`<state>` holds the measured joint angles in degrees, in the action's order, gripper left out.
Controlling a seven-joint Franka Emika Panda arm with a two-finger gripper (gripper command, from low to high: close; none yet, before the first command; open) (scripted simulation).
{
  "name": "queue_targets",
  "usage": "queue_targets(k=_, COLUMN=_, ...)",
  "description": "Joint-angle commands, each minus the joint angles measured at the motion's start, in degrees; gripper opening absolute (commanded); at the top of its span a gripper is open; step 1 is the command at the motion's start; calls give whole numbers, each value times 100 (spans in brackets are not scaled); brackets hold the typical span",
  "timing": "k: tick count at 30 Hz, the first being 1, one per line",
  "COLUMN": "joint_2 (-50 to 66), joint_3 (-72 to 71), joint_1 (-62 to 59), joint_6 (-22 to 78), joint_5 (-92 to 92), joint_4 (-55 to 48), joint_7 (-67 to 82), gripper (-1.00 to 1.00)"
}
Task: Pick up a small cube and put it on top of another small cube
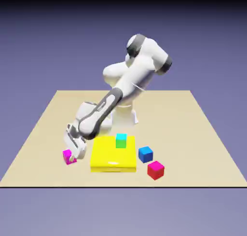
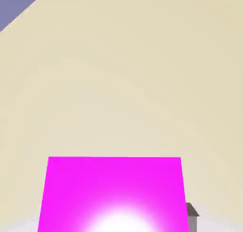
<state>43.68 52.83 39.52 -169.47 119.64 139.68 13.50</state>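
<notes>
Magenta cube (image 1: 67, 157) is partly hidden by the tool (image 1: 75, 156).

Pale tan table (image 1: 183, 129), w/ a thin dark line along its near edge. Blue-violet backdrop (image 1: 207, 47) behind (plain stuff, honestly), going black up top. Light's bright on the tabletop; backdrop's dimmer, esp. toward the top.

Magenta cube (image 2: 114, 193): lower part cut off by the hand view's bottom edge; partly hidden behind the jaws (image 1: 77, 153) in the exterior view.
</notes>
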Motion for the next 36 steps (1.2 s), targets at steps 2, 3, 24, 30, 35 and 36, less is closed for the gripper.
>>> queue_targets(k=2, joint_2=-415, joint_3=114, joint_1=143, joint_6=-243, joint_5=-274, joint_4=197, joint_7=-92, gripper=-100)
queue_targets(k=3, joint_2=-623, joint_3=171, joint_1=214, joint_6=-362, joint_5=-411, joint_4=296, joint_7=-139, gripper=-100)
queue_targets(k=24, joint_2=-1781, joint_3=-919, joint_1=-323, joint_6=2631, joint_5=-5013, joint_4=-1114, joint_7=4258, gripper=-100)
queue_targets(k=30, joint_2=-1992, joint_3=-1131, joint_1=-71, joint_6=3438, joint_5=-5892, joint_4=-1189, joint_7=5753, gripper=-100)
queue_targets(k=35, joint_2=-2169, joint_3=-1309, joint_1=139, joint_6=4111, joint_5=-6625, joint_4=-1251, joint_7=6999, gripper=-100)
queue_targets(k=36, joint_2=-2204, joint_3=-1344, joint_1=181, joint_6=4245, joint_5=-6771, joint_4=-1264, joint_7=7248, gripper=-100)
